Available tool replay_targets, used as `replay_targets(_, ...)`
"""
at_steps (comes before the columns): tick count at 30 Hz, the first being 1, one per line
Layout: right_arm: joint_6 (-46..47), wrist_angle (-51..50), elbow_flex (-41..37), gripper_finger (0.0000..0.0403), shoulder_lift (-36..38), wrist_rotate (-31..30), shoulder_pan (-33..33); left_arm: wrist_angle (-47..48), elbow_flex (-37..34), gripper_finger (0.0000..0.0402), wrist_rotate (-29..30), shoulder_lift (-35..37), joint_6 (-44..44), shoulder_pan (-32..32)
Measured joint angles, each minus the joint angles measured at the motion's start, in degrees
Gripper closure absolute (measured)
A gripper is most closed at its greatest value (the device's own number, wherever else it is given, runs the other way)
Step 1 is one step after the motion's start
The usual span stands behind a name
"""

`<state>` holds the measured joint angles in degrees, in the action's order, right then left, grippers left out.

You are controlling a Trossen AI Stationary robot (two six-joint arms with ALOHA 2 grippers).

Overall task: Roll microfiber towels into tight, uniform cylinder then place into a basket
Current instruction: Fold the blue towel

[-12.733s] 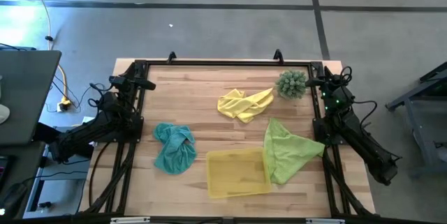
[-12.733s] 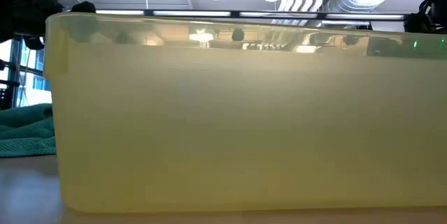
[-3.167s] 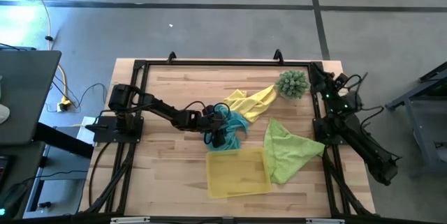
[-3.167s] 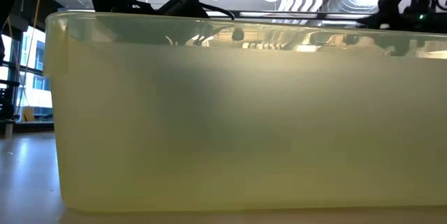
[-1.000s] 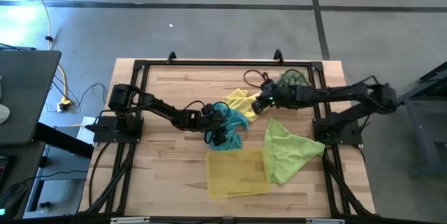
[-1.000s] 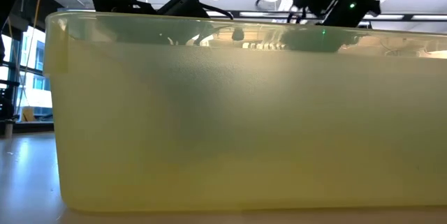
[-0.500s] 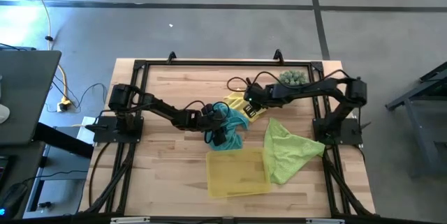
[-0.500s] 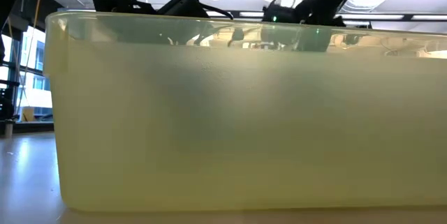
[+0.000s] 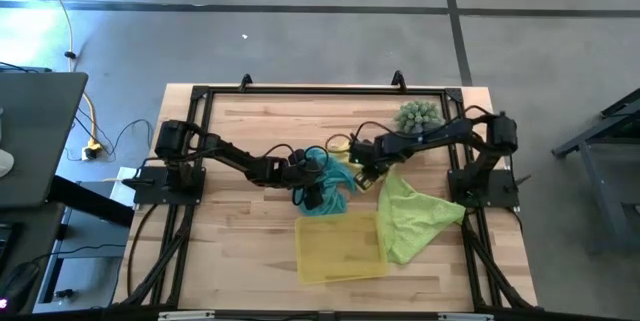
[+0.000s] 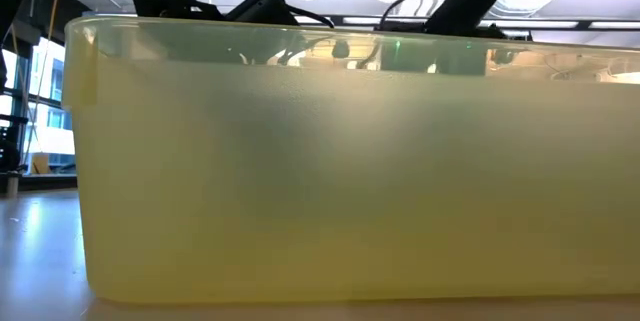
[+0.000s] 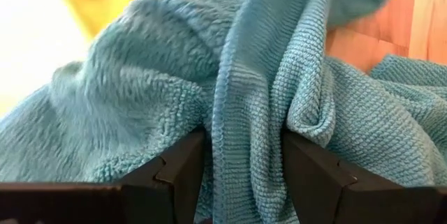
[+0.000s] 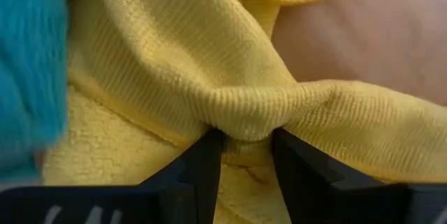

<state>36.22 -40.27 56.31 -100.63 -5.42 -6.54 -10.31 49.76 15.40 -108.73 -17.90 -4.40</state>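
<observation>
Left gripper [image 9: 322, 183] jaws clamped on teal towel [image 11: 279, 105], mid-desk. Right gripper [image 9: 362, 168] jaws pinching yellow towel [image 12: 237, 105] fold just beside it. Lime towel [image 9: 410, 216] overlaps basket [image 9: 340, 251].

Two black, slender six-joint arms, left arm [image 9: 225, 153] and right arm [image 9: 455, 133], rise from black bases bolted to a dark tube frame [image 9: 300, 91] along the desk edges. Loose black cables loop beside the wrist joints, and a green light glows on the right arm. Close up, the fingers [image 11: 174, 175] are matte black, angular, faceted blocks with bevelled edges.
</observation>
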Motion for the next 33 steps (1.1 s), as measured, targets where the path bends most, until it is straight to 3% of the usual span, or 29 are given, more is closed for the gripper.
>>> replay_targets(14,10.45,-22.45,-0.35,0.0281,0.64,12.77,15.38,0.13,0.0,0.0229,-0.02,0.0,0.06,0.0)
replay_targets(22,15.18,-27.94,-0.35,0.0281,0.64,21.88,25.34,0.13,0.0,0.0229,-0.02,-0.02,0.06,0.0)
replay_targets(29,15.39,-35.64,0.07,0.0281,0.67,31.34,32.09,0.13,-0.02,0.0229,-0.02,-0.02,0.06,0.0)
replay_targets(33,14.63,-43.8,3.38,0.0281,0.67,31.64,33.96,0.13,-0.02,0.0229,0.02,-0.02,0.08,-0.02)
